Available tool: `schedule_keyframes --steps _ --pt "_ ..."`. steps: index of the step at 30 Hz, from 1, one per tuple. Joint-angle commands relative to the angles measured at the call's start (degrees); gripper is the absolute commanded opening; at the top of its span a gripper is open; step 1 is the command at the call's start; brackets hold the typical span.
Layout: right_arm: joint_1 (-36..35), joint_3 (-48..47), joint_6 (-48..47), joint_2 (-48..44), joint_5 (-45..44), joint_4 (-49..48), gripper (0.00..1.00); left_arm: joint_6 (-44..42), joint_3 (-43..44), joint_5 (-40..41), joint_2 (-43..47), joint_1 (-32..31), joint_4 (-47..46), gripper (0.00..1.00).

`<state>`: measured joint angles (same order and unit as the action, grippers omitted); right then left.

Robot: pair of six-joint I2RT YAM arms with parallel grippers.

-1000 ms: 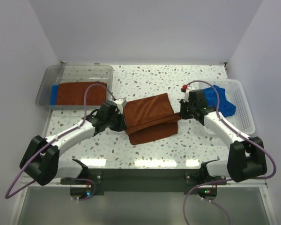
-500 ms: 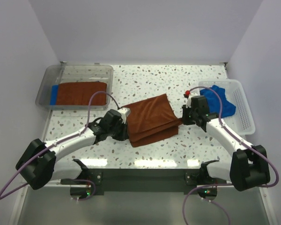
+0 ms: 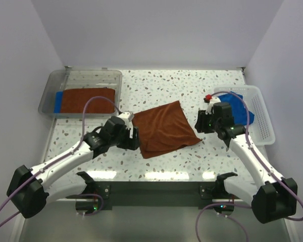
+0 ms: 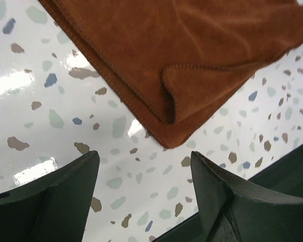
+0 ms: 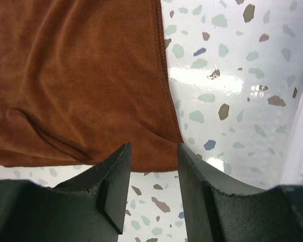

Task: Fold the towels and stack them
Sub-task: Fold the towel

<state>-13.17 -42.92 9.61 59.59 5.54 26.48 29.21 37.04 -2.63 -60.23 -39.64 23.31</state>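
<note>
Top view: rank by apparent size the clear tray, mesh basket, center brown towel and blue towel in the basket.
1. Clear tray and mesh basket: too alike to rank.
2. Center brown towel.
3. Blue towel, only partly visible.

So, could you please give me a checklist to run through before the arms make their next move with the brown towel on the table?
1. The left claw is open and clear of the brown towel: ok.
2. The right claw is open, with no cloth pinched: ok.
3. The brown towel lies folded on the table: ok.
4. Its folded edges line up: not ok; in the left wrist view the upper layer's corner sits back from the lower one.
5. The stack in the clear tray lies flat, brown on blue: ok.
6. The blue towel in the basket is folded: not ok, it is crumpled.
</note>
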Motion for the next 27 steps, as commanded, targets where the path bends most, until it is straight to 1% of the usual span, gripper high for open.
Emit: schedule_keyframes --steps 1,3,4,5,6,8,9,10,13,16,19,21,25,27 --pt "-0.2 -3.7 -1.8 2.3 1.8 -2.2 0.45 4.1 4.1 5.7 -1.5 -0.3 -0.8 0.78" --pt "-0.2 -6.3 -1.5 6.6 3.2 -3.6 0.44 5.1 6.5 8.2 -5.8 0.2 -2.2 0.74" --pt "-0.6 -6.9 -1.0 8.4 3.6 -4.2 0.44 5.5 7.2 8.6 -7.5 0.3 -3.0 0.7" --pt "-1.0 -7.4 -0.5 9.8 3.9 -5.0 0.44 5.8 7.7 9.1 -9.1 0.6 -4.0 0.68" --pt "-1.6 -7.9 -0.4 12.7 3.8 -6.8 0.43 5.9 8.7 9.1 -12.3 0.8 -6.1 0.66" --pt "-3.9 -8.8 -0.4 15.6 1.7 -7.4 0.43 5.4 9.7 9.4 -15.5 1.7 -8.1 0.61" --pt "-4.6 -10.2 -0.6 17.5 1.4 -7.4 0.43 5.1 11.0 9.4 -18.8 2.2 -9.8 0.6" --pt "-6.2 -10.8 -0.6 20.5 0.4 -7.4 0.43 3.9 11.8 9.4 -20.4 2.6 -10.5 0.58" --pt "-7.9 -12.2 1.0 26.4 -0.8 -8.0 0.41 1.7 15.5 10.2 -27.3 4.3 -11.9 0.53" --pt "-8.7 -12.2 4.2 29.8 -2.5 -8.2 0.39 -0.7 19.4 11.2 -33.8 5.6 -11.7 0.47" --pt "-9.4 -11.2 6.3 30.6 -2.8 -8.2 0.38 -2.6 22.6 11.9 -39.1 7.0 -11.4 0.41" --pt "-9.6 -10.0 7.6 30.1 -3.0 -8.1 0.38 -3.1 24.7 12.3 -42.3 8.3 -11.0 0.39" --pt "-9.5 -8.4 9.3 28.2 -5.2 -7.1 0.38 -4.9 29.0 12.6 -47.7 10.2 -10.3 0.33" --pt "-9.5 -7.9 10.8 26.5 -5.5 -6.0 0.38 -5.7 32.5 12.6 -51.1 10.9 -9.1 0.32"
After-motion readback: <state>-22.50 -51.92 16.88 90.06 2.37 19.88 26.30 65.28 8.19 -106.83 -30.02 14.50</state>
